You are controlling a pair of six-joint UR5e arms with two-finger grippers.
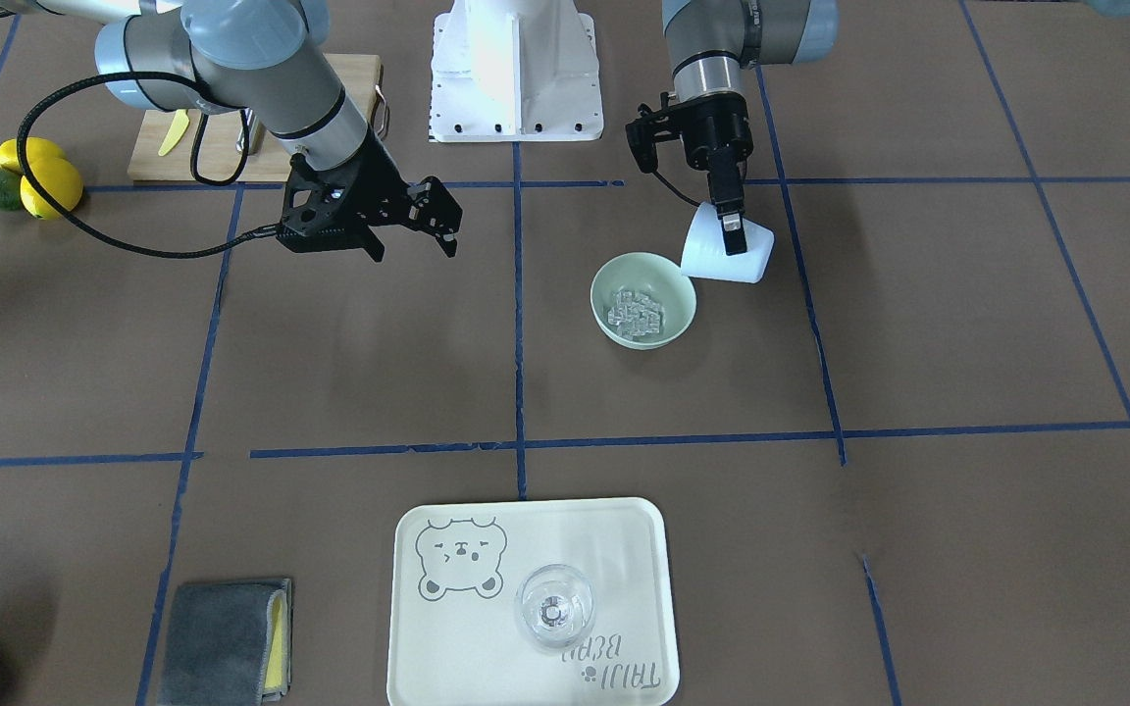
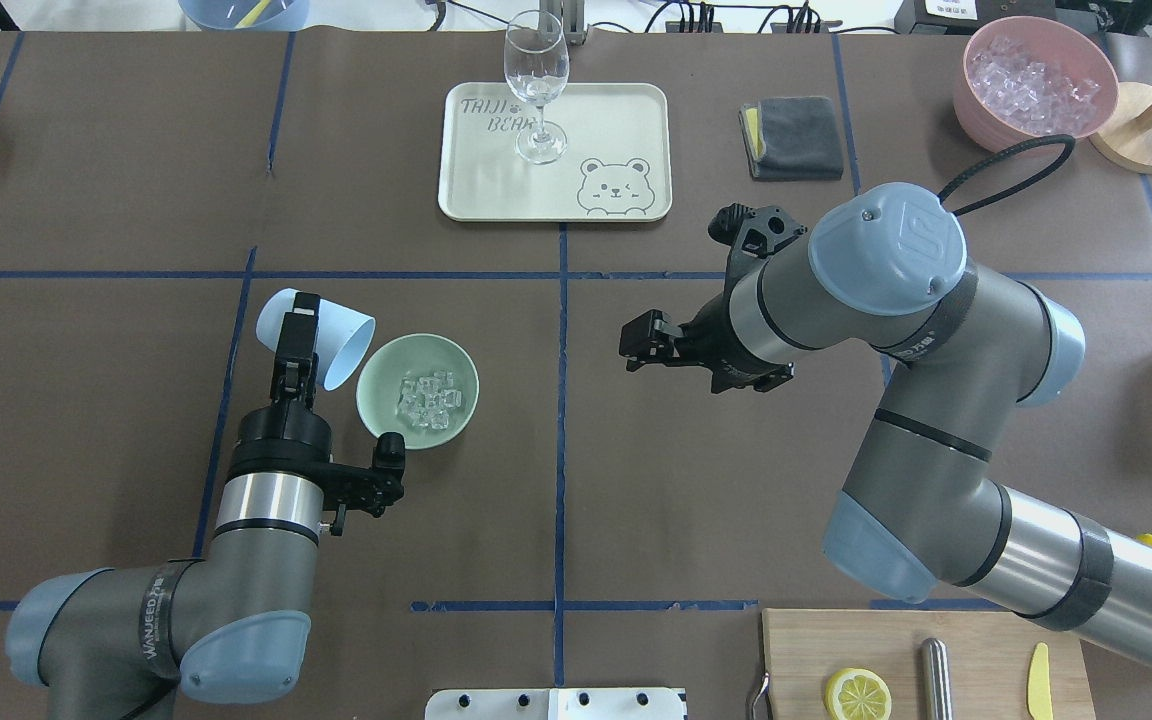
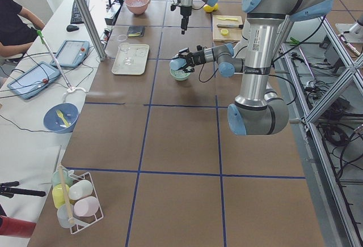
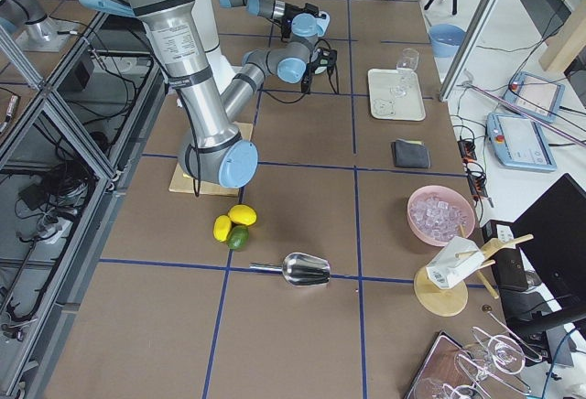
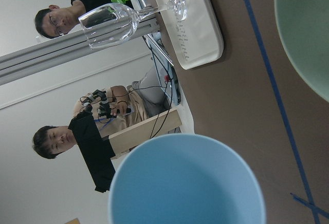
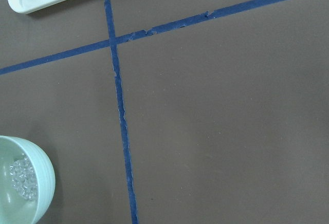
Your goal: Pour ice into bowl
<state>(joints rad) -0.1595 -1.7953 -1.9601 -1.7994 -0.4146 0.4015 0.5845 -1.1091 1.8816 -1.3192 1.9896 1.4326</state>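
The pale mint-green bowl (image 2: 384, 372) stands on the table with the clear ice cubes (image 2: 426, 400) lying in it. My left gripper (image 2: 294, 335) is shut around the body of a light blue cup (image 2: 336, 345). The cup is tipped on its side just left of the bowl, mouth toward it. In the left wrist view the cup's inside (image 5: 187, 183) looks empty, and the bowl's wall (image 5: 308, 29) shows beyond it. In the front view, bowl (image 1: 639, 338), ice (image 1: 636, 309) and cup (image 1: 712, 260) show the same. My right gripper (image 2: 636, 345) is open and empty above the table, right of the bowl.
A cream tray (image 2: 626, 110) with a wine glass (image 2: 536, 90) stands at the far middle. A grey cloth (image 2: 796, 135) and a pink tub of whitish ice (image 2: 1036, 80) are far right. A cutting board (image 2: 976, 640) with a lemon slice lies near right.
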